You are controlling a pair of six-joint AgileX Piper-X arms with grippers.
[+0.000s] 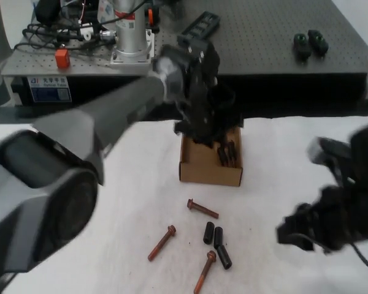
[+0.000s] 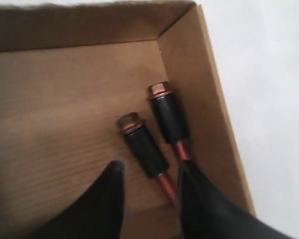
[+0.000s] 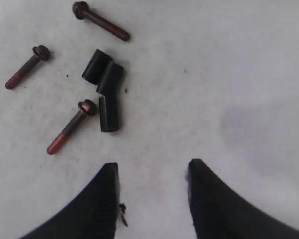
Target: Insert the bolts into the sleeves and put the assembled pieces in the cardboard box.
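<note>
Plainly, much of the brown cardboard box (image 1: 208,174) is hidden from us in the high view. The grey left arm crosses it and the arm's dark wrist covers the far half. Inside we can make out only a few dark sticks against the right-hand wall.

The left wrist view shows us what the high view cannot. Two assembled pieces lie side by side on the box floor, each a copper-coloured bolt wearing a black cylindrical sleeve under its head. One (image 2: 168,117) lies just beside a side wall and the other (image 2: 144,149) lies next to it. Their shank tips are cut off behind the black fingers.

The left gripper (image 2: 148,172) hangs inside the box with its jaws spread and released. The second piece's shank runs between the fingers, close to one of them. We cannot tell whether it touches.

In the right wrist view, the right gripper (image 3: 152,167) has its jaws parted with nothing between them, above the bare white bench cover (image 3: 249,74). In the high view this arm is a blurred dark mass at the right.

Three loose copper-coloured bolts (image 3: 100,20) and three loose black sleeves (image 3: 111,78) lie on the cover in front of the box. The sleeves are clustered together, and one bolt's head (image 3: 87,107) lies just beside a sleeve.
</note>
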